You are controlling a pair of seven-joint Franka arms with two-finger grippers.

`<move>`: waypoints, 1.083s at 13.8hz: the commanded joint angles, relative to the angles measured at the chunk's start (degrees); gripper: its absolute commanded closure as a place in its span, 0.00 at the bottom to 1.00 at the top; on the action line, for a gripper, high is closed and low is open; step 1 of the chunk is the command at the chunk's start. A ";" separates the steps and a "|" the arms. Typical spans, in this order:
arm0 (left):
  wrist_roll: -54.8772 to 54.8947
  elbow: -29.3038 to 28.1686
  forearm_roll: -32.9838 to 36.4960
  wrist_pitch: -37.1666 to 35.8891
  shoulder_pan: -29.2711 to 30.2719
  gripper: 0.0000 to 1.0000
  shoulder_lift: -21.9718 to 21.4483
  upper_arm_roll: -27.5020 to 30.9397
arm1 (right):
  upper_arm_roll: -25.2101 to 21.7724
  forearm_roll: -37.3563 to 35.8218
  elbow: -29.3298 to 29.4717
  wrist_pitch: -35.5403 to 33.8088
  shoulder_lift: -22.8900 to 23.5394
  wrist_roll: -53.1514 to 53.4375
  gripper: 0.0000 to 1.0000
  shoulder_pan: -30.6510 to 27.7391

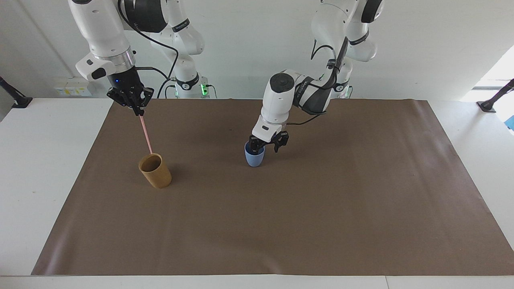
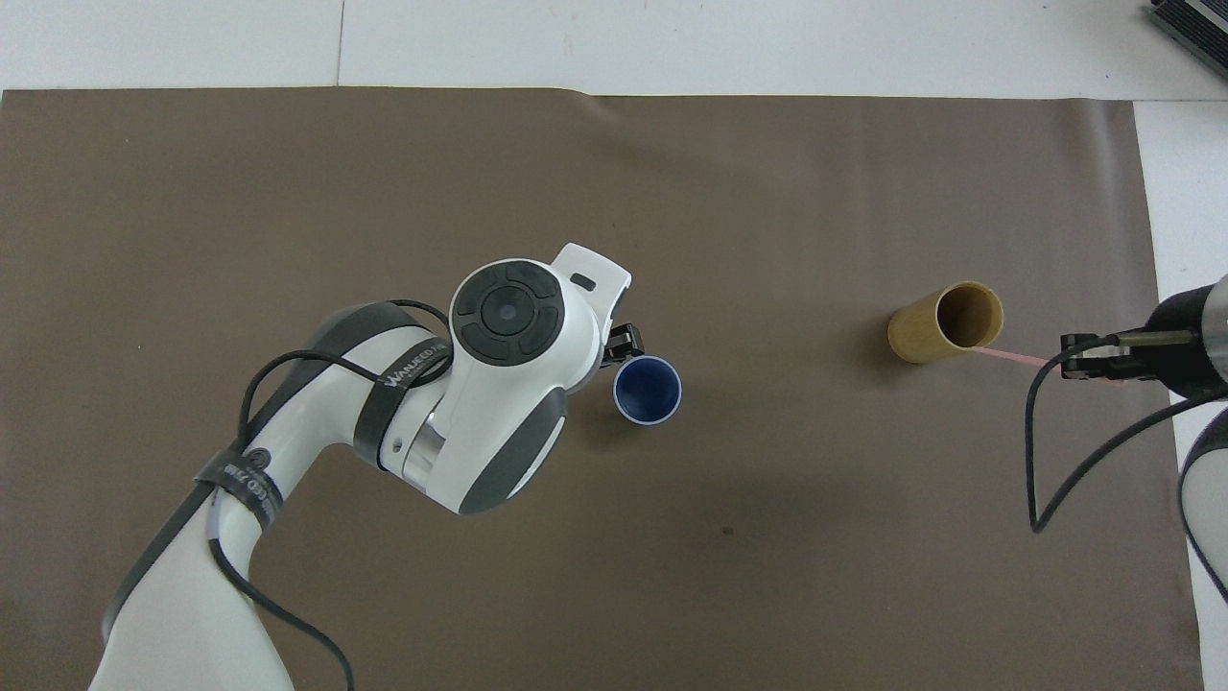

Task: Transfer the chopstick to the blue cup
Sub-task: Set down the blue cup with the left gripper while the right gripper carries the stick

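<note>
1. Your right gripper [image 1: 136, 108] is clenching the top end of the chopstick [image 1: 145, 134], up in the air over the mat [image 1: 321, 208] near the right arm's end of the desk.
2. The chopstick is hanging tilted, its lower tip just above the rim of the tan cup [image 1: 155, 171] and outside it.
3. The tan cup is sitting on the mat toward the right arm's end, about midway between the robots' edge and the edge away from them.
4. The blue cup [image 1: 254, 155] is standing upright on the mat near the middle of the desk, nearer the robots' edge.
5. Your left gripper [image 1: 268, 145] is hovering at the blue cup's rim with its fingers spread and released, gripping nothing.
</note>
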 commanded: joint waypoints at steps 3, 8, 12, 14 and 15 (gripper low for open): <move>12.05 -0.99 0.15 -8.33 10.81 0.00 -8.47 -0.38 | 2.35 2.75 3.60 -3.80 2.01 6.81 1.00 -0.16; 29.19 -1.34 0.15 -15.55 21.98 0.00 -12.17 -0.29 | 3.14 9.10 3.16 -3.54 1.66 24.01 1.00 2.90; 43.44 -0.56 0.15 -19.06 30.33 0.00 -15.07 -0.29 | 3.23 10.59 1.93 1.64 1.31 45.19 1.00 9.75; 46.97 1.63 0.23 -23.00 32.63 0.00 -16.30 -0.20 | 3.23 10.86 1.66 4.27 1.84 56.34 1.00 12.92; 48.37 4.17 0.41 -26.42 33.85 0.00 -16.48 -0.29 | 3.23 11.73 1.66 5.85 2.19 61.01 1.00 14.85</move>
